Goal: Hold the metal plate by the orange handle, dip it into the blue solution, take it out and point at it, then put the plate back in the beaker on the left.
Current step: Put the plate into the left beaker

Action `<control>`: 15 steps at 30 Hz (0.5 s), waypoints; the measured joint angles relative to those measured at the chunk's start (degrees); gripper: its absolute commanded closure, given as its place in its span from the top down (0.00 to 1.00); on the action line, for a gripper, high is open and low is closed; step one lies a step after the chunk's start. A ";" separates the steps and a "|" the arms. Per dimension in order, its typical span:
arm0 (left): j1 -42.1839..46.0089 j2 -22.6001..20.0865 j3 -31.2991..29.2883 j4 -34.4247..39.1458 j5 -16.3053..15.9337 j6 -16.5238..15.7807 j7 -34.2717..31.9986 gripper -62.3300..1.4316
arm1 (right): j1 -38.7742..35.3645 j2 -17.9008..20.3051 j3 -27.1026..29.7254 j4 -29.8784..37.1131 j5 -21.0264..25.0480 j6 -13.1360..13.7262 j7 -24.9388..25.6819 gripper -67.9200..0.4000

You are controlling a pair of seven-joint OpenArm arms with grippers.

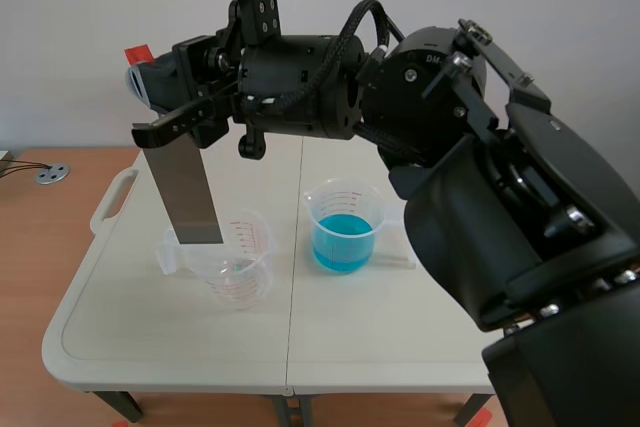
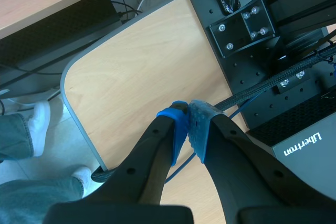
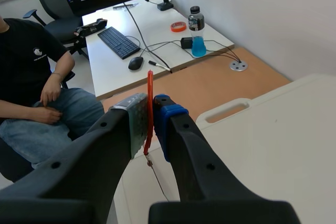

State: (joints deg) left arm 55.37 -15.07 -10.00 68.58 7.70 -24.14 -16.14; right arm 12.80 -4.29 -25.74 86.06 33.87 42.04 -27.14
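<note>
Over the table's (image 1: pixel 380 337) left half, my right pincer (image 1: pixel 150 97) is clenched on the orange handle (image 1: pixel 138 53). The metal plate (image 1: pixel 185 192) hangs upright below it. Plate's lower end sits at the rim of the clear beaker (image 1: pixel 240 267); inside or not, can't tell. Beaker of blue solution (image 1: pixel 345 227) stands just beside, apart from the plate. My left pincer (image 2: pixel 188 124) is closed on nothing, pads meeting, over a wooden desk top (image 2: pixel 142 61).

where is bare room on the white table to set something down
Widest bare patch: the near strip of the table in front of both beakers. A smaller one: between the carry slot and the empty beaker. Crowded in the middle: the metal plate hangs at the empty beaker, the blue solution beaker close beside. The right arm hides the right side.
</note>
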 measured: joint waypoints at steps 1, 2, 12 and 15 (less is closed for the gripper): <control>0.00 0.00 0.00 0.00 0.00 0.00 0.00 0.07 | 0.00 0.00 0.00 -0.24 0.00 0.00 0.00 0.02; 0.00 0.00 0.00 0.00 0.00 0.00 0.00 0.07 | 0.00 0.00 0.00 -0.42 0.00 0.00 0.00 0.02; -0.07 0.00 0.00 0.02 0.00 -0.02 0.04 0.07 | 0.00 0.00 0.00 -3.06 -1.99 0.00 1.44 0.02; -0.66 0.00 0.00 0.02 0.00 -0.02 0.26 0.07 | 0.00 0.00 0.00 -3.80 -2.86 0.00 2.08 0.02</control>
State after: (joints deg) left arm 54.72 -15.07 -10.00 68.60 7.70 -24.16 -15.88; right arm 12.80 -4.29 -25.74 82.26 31.00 42.04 -25.06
